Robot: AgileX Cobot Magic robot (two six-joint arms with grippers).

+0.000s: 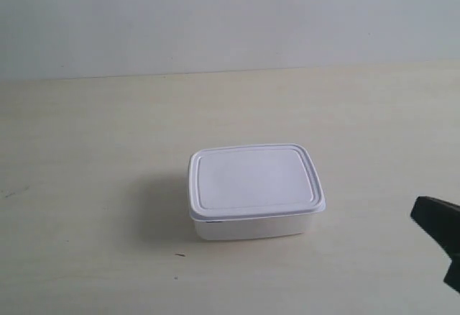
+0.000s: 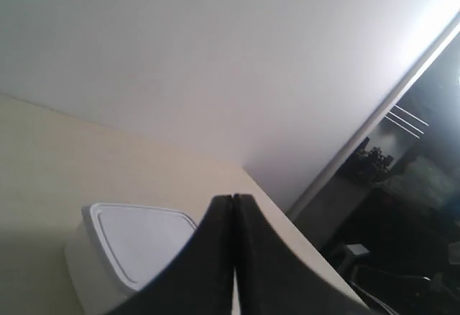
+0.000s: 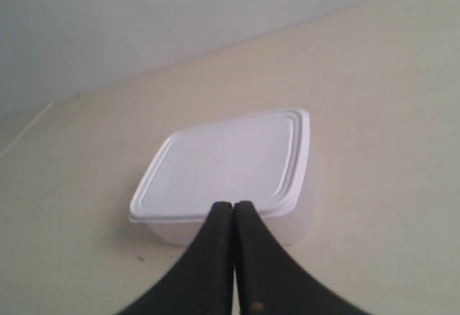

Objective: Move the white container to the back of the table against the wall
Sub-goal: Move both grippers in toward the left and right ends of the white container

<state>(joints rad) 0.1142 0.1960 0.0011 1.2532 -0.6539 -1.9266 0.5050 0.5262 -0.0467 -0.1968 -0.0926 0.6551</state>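
Note:
The white container (image 1: 255, 185) sits lid on, flat on the pale table (image 1: 86, 149), well short of the plain wall (image 1: 215, 13). My right gripper (image 3: 233, 204) is shut and empty, its tips raised above the table, well off to the side of the container (image 3: 226, 164). My left gripper (image 2: 234, 197) is also shut with nothing in it; the container (image 2: 136, 239) lies beside and beyond it, apart from it. A dark piece of the arm at the exterior view's right (image 1: 438, 232) pokes in at the frame's edge, clear of the container.
Bare table stretches from the container back to the wall. A tiny dark speck (image 1: 178, 255) lies near the container's front. The left wrist view shows the table's end edge (image 2: 287, 218), a pale upright strip (image 2: 374, 121) and a dark room (image 2: 402, 214) beyond.

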